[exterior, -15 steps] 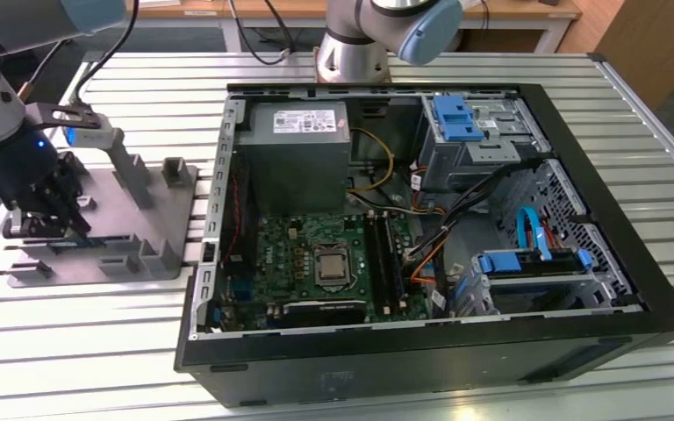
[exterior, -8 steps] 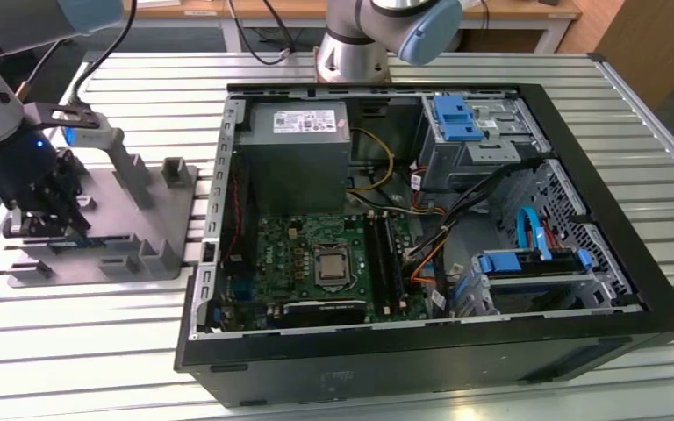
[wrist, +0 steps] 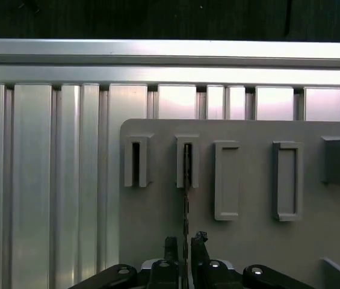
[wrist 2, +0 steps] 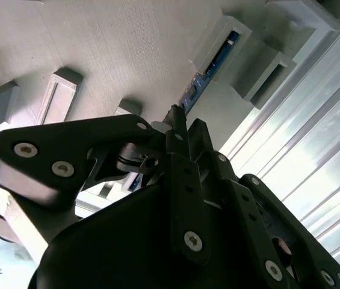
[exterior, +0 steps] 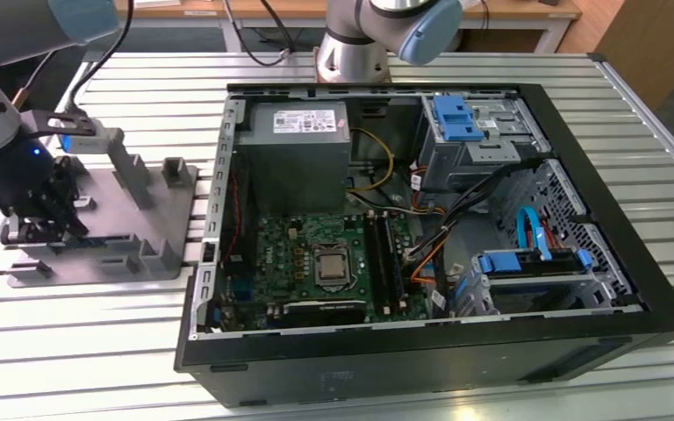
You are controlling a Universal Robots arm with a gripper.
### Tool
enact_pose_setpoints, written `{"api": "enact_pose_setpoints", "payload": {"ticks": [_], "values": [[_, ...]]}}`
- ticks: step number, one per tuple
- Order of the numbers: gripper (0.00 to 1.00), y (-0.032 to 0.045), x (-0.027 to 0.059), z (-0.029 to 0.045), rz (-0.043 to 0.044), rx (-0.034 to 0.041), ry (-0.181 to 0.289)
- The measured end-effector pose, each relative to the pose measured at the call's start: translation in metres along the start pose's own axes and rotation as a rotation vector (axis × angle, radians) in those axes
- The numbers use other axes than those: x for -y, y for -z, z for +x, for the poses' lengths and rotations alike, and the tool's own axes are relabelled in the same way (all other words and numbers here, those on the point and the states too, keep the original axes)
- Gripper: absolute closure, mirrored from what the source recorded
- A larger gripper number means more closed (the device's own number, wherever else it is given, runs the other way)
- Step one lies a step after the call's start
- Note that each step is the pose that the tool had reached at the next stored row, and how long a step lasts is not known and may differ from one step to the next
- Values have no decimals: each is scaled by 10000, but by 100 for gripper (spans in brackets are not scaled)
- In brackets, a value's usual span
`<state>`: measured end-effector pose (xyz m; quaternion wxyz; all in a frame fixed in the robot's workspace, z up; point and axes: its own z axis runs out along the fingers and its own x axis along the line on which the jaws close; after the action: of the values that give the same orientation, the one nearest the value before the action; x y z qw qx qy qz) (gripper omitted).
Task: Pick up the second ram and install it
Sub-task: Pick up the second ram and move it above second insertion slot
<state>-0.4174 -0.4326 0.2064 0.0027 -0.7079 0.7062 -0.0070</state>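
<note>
**Gripper astride the ram in the grey fixture**

In the exterior view, the arm stands at the exterior view's left, with its gripper lowered onto the grey fixture. The fixture lies on the slatted metal table, just beside the open computer case. The green motherboard lies flat in the bottom of the case.

In the second wrist view, the ram is a thin blue strip standing on edge in the fixture's raised slots. It runs from there down to the dark fingertips of the gripper.

In the first wrist view, the ram shows edge-on as a dark thin line. Its far end sits in one slotted post, the second of a row of four. The near end passes between the two fingertips. The jaws are slightly spread, one on each side of the strip, with a thin gap showing on both sides, so they are not pinching it.
</note>
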Motion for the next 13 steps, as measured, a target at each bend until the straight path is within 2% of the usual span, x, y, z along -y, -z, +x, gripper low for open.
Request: {"api": "enact_pose_setpoints", "payload": {"ticks": [13], "values": [[76, -159, -31, 3, 0, 41, 1]]}}
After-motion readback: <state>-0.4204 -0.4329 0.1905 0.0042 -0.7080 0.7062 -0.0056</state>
